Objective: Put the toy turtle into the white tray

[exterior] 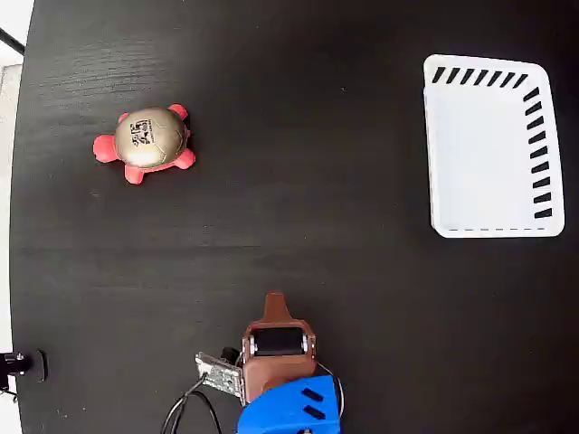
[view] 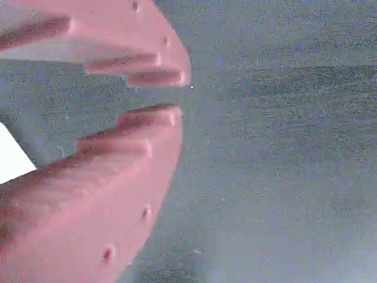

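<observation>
Reach not begun. Gripper [exterior: 275,298] sits at the desk's [exterior: 298,208] near edge, fingers [view: 147,127] slightly parted, holding nothing. Toy turtle [exterior: 147,142] lies upper left in the fixed view; white tray [exterior: 484,154] far right, well apart, empty. Next: swing left, open wider, descend over shell. Open desk between; turtle near left edge.

The dark print on the toy turtle [exterior: 146,140] shell is unreadable.
</observation>
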